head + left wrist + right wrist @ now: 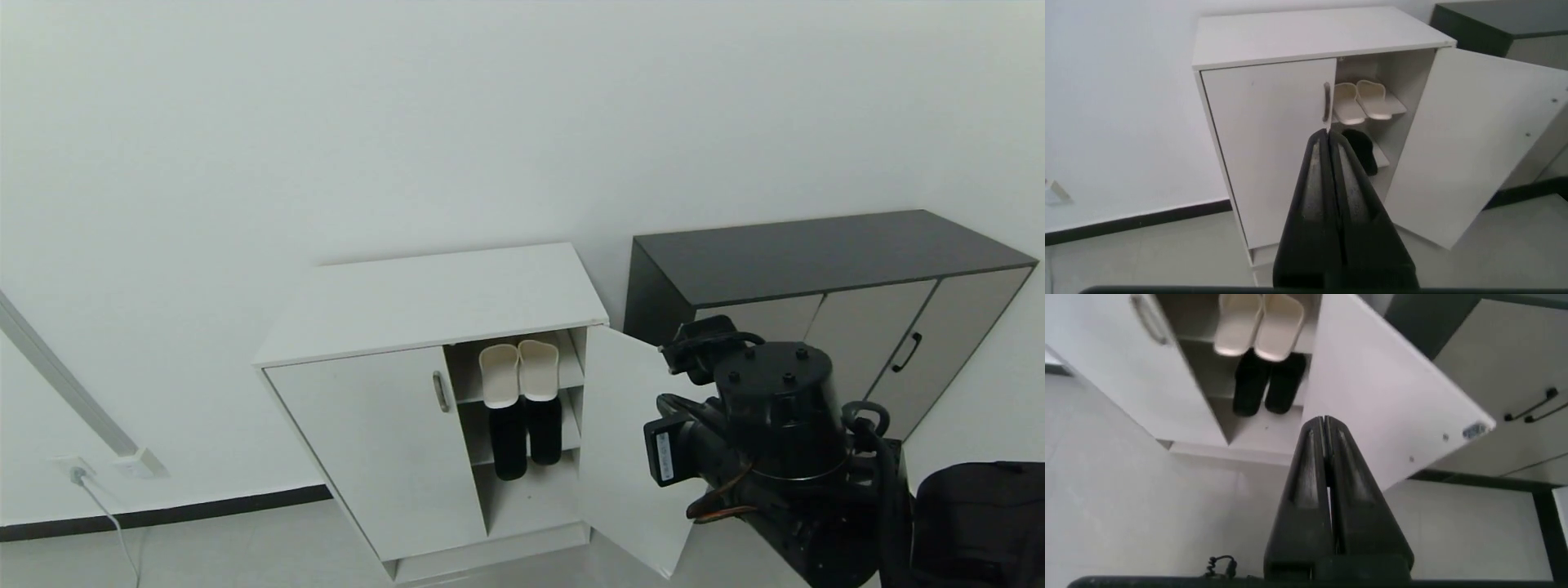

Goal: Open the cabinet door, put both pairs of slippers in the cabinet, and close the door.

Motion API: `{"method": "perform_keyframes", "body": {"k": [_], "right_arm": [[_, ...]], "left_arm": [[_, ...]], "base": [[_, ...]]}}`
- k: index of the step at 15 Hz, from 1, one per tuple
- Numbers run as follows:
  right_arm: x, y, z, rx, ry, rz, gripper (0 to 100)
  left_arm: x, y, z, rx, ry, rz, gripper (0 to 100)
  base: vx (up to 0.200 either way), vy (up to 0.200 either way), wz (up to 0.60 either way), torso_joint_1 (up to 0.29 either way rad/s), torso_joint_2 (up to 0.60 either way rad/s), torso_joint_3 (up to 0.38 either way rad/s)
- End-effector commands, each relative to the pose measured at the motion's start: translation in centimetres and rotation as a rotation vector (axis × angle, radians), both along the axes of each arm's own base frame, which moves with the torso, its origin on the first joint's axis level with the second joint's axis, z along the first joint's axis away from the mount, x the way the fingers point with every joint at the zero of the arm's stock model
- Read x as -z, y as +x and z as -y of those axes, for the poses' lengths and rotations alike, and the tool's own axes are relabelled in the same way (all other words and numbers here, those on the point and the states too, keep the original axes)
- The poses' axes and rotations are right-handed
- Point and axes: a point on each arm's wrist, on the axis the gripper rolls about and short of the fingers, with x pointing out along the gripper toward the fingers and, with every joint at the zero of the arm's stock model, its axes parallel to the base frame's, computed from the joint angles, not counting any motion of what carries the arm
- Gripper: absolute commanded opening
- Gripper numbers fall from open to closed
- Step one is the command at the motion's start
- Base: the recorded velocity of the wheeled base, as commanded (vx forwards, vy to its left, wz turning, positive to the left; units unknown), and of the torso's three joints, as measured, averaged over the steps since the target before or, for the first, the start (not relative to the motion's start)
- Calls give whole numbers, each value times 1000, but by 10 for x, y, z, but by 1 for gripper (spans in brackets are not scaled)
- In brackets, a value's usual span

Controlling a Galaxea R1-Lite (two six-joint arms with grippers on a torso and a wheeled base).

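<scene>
Both pairs of slippers are lying inside the white cabinet [433, 298], just below the centre of the head view. The white slippers [519, 371] are resting on the upper shelf and the black slippers [526, 437] on the shelf beneath. Each pair is sitting side by side, probably so that it fits the narrow half behind the open door [629, 457]. That door is standing swung wide toward the lower right of the frame, while the closed door [375, 449] with its handle [439, 392] is covering the other half.

By the look of it, only the closing is left. The right claw [1327, 425] is hovering in front of the open door's inner face with its fingers pressed together and nothing between them, not yet placed to push the panel shut. The left claw [1328, 139] is likewise pressed together and empty, pointing at the cabinet front and apart from it.

To the right, a dark cabinet [816, 253] is standing against the same wall. A wall socket [73, 469] is sitting at lower left.

No writing is showing on the furniture or slippers. A small label [664, 457] on the right arm is too small to read.
</scene>
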Motion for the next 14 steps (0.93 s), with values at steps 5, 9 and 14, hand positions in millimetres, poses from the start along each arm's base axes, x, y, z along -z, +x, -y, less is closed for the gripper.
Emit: {"method": "perform_keyframes", "body": {"k": [5, 9, 14], "right_arm": [[-4, 31, 14, 44, 24, 9, 0], [-7, 94, 39, 103, 68, 15, 0], [13, 165, 74, 156, 108, -10, 0]], "left_arm": [[0, 0, 0, 0, 0, 0, 0], [0, 0, 0, 0, -1, 0, 0], [0, 0, 0, 0, -1, 0, 0]], "base": [[0, 0, 0, 0, 0, 0], [0, 0, 0, 0, 0, 0], [0, 0, 0, 0, 0, 0]]}}
